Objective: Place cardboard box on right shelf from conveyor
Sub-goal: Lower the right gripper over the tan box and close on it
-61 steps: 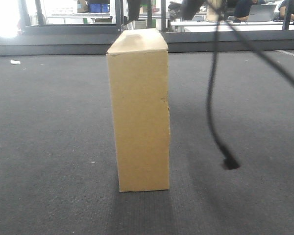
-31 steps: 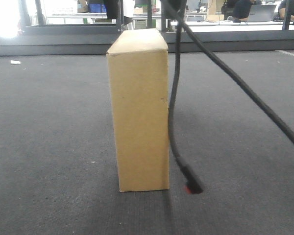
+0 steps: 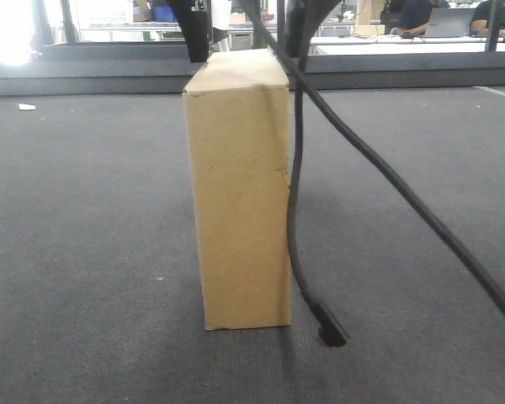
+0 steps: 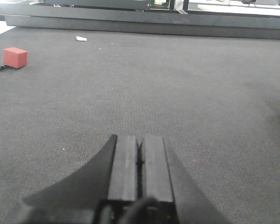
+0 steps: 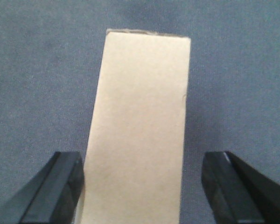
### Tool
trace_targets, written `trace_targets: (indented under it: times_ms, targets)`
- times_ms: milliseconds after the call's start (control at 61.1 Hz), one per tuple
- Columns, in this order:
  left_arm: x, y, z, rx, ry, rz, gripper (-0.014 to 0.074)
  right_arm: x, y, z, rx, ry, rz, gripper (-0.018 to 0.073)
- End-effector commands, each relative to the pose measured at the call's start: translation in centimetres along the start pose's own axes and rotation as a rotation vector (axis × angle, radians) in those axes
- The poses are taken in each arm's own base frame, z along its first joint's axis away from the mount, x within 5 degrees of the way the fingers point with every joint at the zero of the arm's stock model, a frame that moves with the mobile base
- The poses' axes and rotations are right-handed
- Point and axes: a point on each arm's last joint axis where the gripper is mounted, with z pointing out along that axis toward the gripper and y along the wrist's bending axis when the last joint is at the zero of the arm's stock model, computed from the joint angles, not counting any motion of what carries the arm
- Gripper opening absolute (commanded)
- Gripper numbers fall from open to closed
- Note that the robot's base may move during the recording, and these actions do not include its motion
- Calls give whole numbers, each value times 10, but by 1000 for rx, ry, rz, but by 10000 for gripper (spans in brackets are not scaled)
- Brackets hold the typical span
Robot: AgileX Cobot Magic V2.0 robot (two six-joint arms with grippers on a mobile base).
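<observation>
At the right gripper (image 5: 141, 179): spread wide, straddling the top face of the cardboard box (image 5: 140, 112), one dark finger (image 5: 60, 186) just beside each long edge, clamped on nothing; cannot tell whether the near finger brushes the cardboard. At the left gripper (image 4: 139, 154): pressed fully together, empty, hovering low above the conveyor (image 4: 177, 84), well apart from the box.

Outward from there: standing upright on a narrow end near the middle of the grey belt, untilted, with a small crease on its right edge. Hanging just beside that edge, a black cable (image 3: 296, 210), its plug end in the air above the belt; slanting away toward the lower right, a second run of cable (image 3: 421, 210).

On progress, by judgement: early. Lined up for a grasp, not yet closed, not lifted, nothing carried. Left to do: closing, raising, moving to the right shelf, setting down. No sight of that shelf in any view.

By count: one box, two grippers, two cable runs, one red block (image 4: 15, 57), one white scrap (image 4: 81, 38).
</observation>
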Motion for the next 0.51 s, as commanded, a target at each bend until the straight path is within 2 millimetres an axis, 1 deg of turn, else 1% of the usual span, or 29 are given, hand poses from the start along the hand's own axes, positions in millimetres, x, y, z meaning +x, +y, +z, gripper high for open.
trace_targets:
  times_ms: [0,246,344,409,491]
  targets:
    - [-6,0,-1,-5,-91,-6,-116,-13,-1,-22,-54,-79,18,615]
    - [-6,0,-1,-5,-91,-6,-116,-4,5,-4,-44,7,31,615]
    - [-6,0,-1,-5,-91,-6,-116,-3,5,-3,-38,16,30,605]
    - [-6,0,-1,-5,-91,-6,-116,-3,5,-4,-38,16,27,549]
    - [-6,0,-1,-5,-91,-6,-115,-4,1,-6,-35,22,28,408]
